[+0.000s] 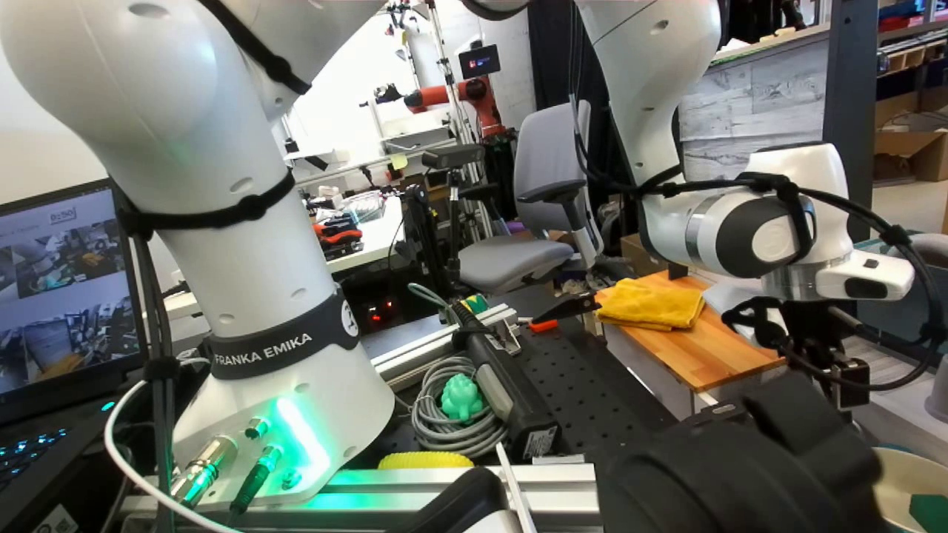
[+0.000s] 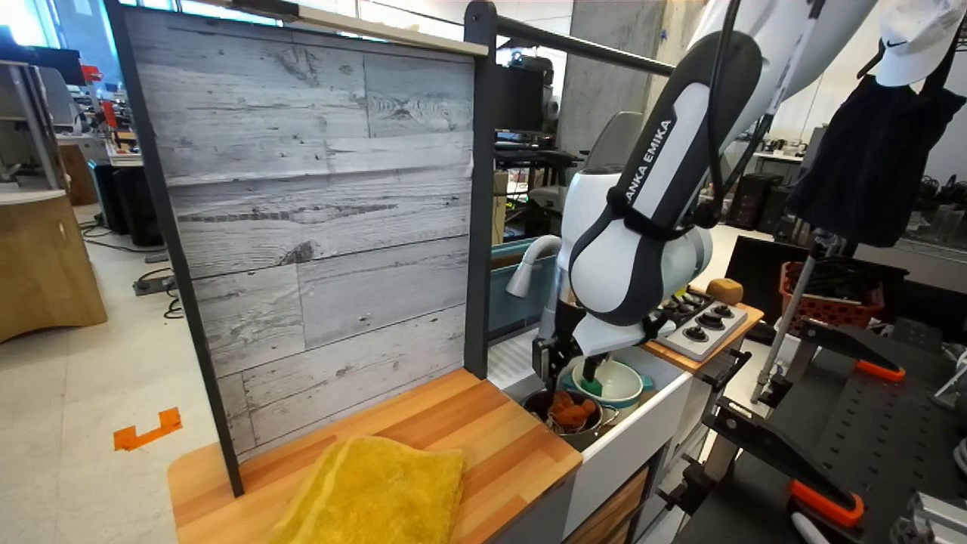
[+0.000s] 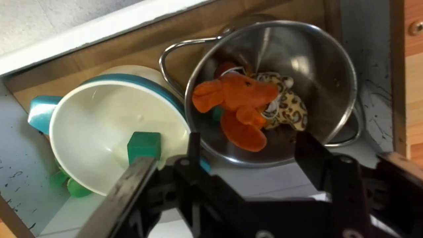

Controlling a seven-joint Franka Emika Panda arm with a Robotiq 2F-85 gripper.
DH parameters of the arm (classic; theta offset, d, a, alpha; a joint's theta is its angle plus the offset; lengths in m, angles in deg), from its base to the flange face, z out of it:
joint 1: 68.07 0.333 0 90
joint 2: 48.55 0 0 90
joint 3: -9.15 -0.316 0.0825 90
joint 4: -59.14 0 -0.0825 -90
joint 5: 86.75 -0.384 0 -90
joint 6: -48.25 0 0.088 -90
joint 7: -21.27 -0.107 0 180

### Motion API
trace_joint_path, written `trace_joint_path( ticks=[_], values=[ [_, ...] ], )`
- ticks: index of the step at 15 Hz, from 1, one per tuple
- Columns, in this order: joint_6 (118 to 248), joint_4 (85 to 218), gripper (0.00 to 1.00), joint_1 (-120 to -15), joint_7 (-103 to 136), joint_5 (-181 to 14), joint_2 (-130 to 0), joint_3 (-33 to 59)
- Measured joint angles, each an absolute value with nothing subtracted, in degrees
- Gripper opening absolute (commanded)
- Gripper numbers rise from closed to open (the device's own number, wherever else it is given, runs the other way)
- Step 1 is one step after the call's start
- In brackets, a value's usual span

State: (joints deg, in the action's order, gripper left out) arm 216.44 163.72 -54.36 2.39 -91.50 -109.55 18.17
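We saw the gripper (image 3: pixel 248 136) over the steel pot (image 3: pixel 325 82), its fingers spread and holding nothing; inside lay the orange plush toy (image 3: pixel 239 96), overlapping a leopard-print plush (image 3: pixel 291 109). We judged that pinching overlapped toys could have snagged both, or an off-centre descent struck the rim. The cream-lined teal bowl (image 3: pixel 96 112) crowded one side; open room within the pot lay opposite.

Orange plush toy (image 3: pixel 244 94), 1 dark eye showing, rounded flaps spreading, is lying inside a shiny stainless-steel pot (image 3: pixel 320 82), nr one side, snout pointing twd the leopard-print plush (image 3: pixel 290 109). That one's lying just beside, partly hidden behind orange toy in wrist view. Pot's standing upright, wire-loop handles sticking out ea. side.
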Motion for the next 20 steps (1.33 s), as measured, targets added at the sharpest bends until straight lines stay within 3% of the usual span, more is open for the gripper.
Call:
trace_joint_path(
  ticks=[1,10,15,20],
  values=[
    [216.44,163.21,1.00,-54.36,2.39,-91.50,-110.27,18.19],
    [217.12,160.31,1.00,-53.16,2.36,-91.50,-114.03,19.96],
    [219.71,168.23,1.00,-53.70,8.46,-90.08,-104.79,22.90],
    [213.38,168.28,1.00,-57.95,10.24,-88.95,-97.32,26.15]
  ],
)
